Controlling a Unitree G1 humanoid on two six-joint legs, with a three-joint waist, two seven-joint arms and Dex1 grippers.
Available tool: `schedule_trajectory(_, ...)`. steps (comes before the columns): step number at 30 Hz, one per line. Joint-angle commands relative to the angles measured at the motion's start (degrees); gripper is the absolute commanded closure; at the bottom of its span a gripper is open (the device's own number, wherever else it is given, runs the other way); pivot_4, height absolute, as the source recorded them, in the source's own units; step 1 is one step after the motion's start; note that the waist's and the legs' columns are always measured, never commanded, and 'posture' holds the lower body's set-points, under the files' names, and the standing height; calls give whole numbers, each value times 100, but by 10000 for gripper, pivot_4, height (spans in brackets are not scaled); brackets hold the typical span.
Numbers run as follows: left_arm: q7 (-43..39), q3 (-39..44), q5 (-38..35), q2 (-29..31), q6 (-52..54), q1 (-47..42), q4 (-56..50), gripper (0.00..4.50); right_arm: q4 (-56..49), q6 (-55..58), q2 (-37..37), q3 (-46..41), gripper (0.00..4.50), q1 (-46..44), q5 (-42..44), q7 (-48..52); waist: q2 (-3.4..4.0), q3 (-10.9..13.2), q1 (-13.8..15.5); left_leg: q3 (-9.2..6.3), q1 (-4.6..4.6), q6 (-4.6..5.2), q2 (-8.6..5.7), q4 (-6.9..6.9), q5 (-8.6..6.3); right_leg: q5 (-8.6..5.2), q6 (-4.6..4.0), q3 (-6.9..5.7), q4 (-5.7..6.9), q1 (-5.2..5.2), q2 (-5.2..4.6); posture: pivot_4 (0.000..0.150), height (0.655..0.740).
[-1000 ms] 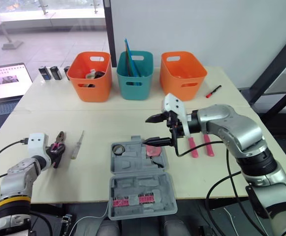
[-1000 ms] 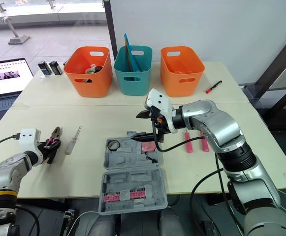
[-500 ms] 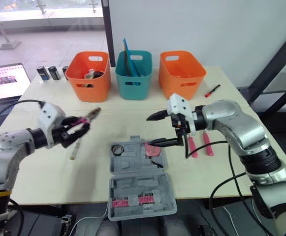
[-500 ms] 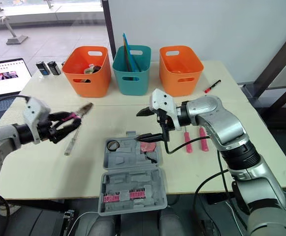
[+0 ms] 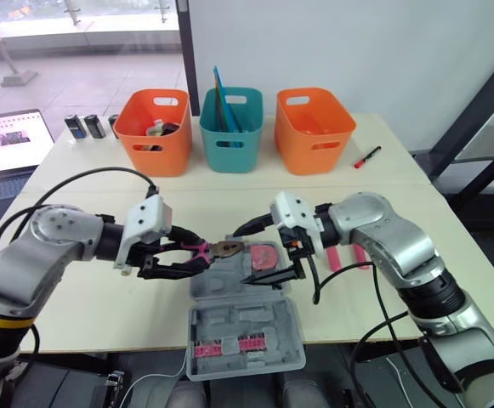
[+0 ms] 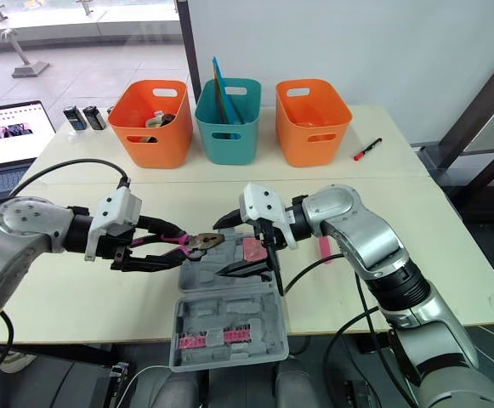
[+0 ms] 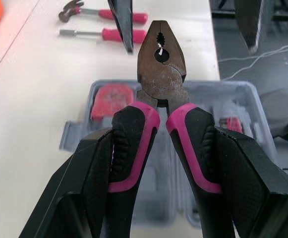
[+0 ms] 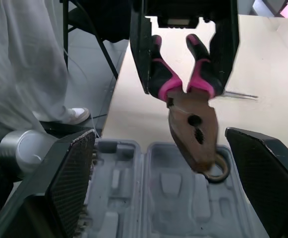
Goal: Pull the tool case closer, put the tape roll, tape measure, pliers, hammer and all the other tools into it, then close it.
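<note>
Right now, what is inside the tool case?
A red tape measure, a tape roll and pink bits lie in the case. The pliers held above cover part of the roll.

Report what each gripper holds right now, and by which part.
The left gripper holds the pink-and-black-handled steel pliers by their handles, nose out over the open grey plastic tool case. The right gripper is open, holding nothing.

The grey tool case (image 5: 229,327) lies open and flat, pink-handled pliers (image 5: 221,249) held level just above it.
</note>
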Motion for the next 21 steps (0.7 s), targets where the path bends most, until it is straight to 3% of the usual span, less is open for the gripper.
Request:
schedule_trajectory(1,42,75,-189,-46,81,72,-326,19423,-107,-26,170,-155,0,71,82,-231,1,0,-1,-1,0,0,0,-1,0,5,9,0,0,0,0,1500,7344)
schedule_trajectory(7,95,52,-200,-64,163,175,-543,19423,-187,176,237,-75,0,161,166,-299,1,0,17,-1,-1,0,0,2,0,4,9,0,2,0,0,1500,7344)
schedule_trajectory(13,168,55,-195,-73,176,141,-559,19423,-86,322,168,24,28266,148,121,-241,0,0,13,-2,1,1,0,5,1,-3,-4,0,6,1,0,1500,7344)
schedule_trajectory(15,170,56,-185,-70,167,148,-570,19424,-82,368,211,-37,35549,142,211,-237,0,0,11,-2,1,1,0,4,1,-3,-2,0,7,1,0,1500,7344)
schedule_trajectory(21,269,70,-223,-168,184,109,-583,19424,-18,412,263,-112,35459,91,232,-310,0,0,12,-2,1,1,0,5,1,-3,-2,0,7,1,0,1500,7344)
